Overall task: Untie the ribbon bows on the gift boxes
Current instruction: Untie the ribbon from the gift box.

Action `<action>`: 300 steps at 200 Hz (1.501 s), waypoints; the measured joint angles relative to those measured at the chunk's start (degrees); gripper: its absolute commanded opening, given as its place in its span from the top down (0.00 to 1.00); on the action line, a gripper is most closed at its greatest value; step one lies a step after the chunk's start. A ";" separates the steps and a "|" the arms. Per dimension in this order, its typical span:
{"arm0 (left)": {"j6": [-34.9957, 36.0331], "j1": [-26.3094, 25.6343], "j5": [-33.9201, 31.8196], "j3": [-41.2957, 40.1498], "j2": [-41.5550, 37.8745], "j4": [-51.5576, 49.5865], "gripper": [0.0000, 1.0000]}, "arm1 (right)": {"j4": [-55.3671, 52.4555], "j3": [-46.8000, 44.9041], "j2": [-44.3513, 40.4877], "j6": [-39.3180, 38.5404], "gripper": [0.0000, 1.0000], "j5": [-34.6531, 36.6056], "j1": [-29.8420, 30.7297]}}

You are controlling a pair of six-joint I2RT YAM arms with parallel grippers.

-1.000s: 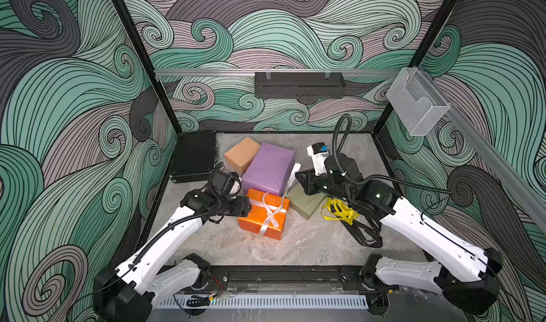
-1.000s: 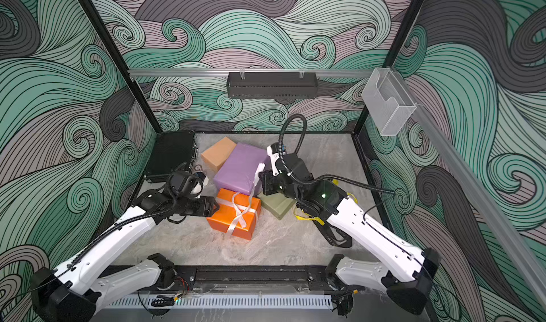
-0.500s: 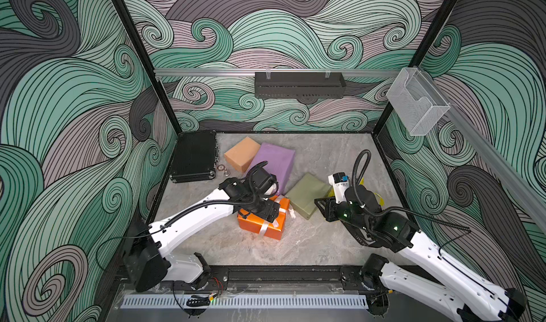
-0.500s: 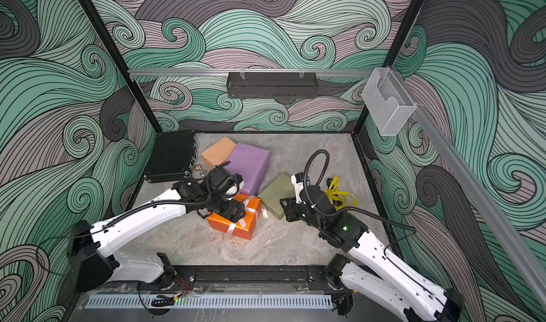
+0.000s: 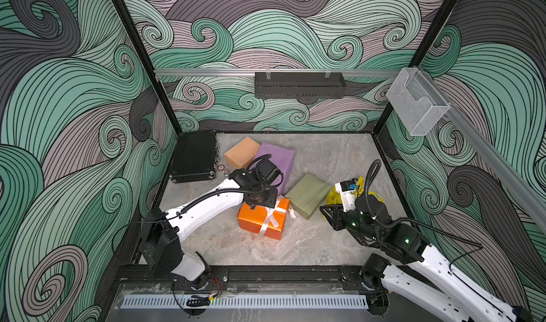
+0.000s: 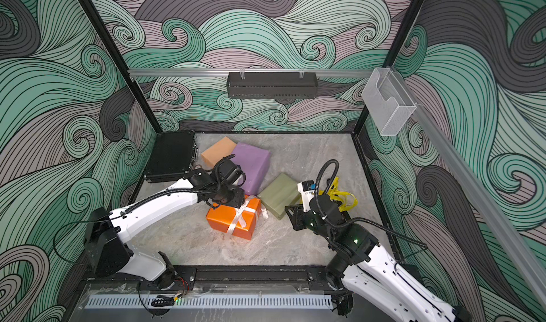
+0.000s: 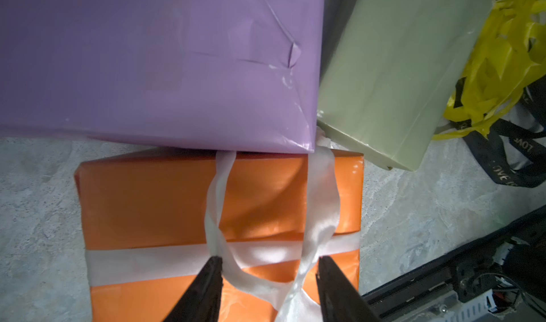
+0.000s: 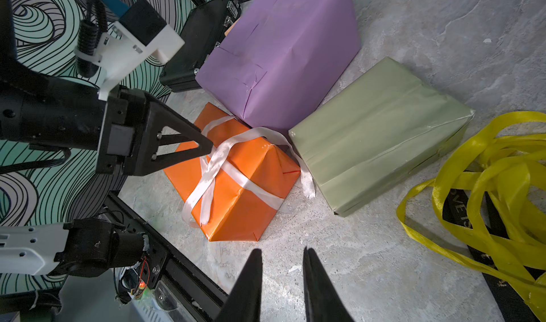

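A second ago the left arm sat off beside the orange box. Now it has swung in over the box, and the right arm has pulled back away from the boxes.

The left fingers (image 8: 205, 147) are apart and point down at the top of the orange box (image 7: 147, 199). The crossing of the white ribbon (image 7: 322, 217) lies right between them, with a loose loop by each fingertip. I think the tips just touch the ribbon, but it is hard to be sure. They are not squeezing it yet. The ribbon is wrapped round the box, and one tail hangs down the side toward the olive-green box (image 7: 384, 69).

Just past the left fingertips stands the big purple box (image 7: 147, 54), right up against the orange box. The olive-green box is a bit further on, off to one side.

The right fingers (image 8: 256, 264) are nearly together, with a thin gap and nothing in it. They hang over bare worktop (image 5: 325, 158). The orange box is straight ahead of them, well apart. A heap of yellow ribbons (image 8: 487, 164) lies loose beside them, on top of a black ribbon (image 7: 499, 170) with pale letters. The small tan box (image 5: 240, 155) is far beyond both pairs of fingers, next to the purple box.
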 measured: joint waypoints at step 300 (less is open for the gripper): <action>-5.64 20.04 -1.42 -6.03 -14.62 6.62 1.00 | 5.64 27.89 45.05 -4.39 0.68 -12.24 6.91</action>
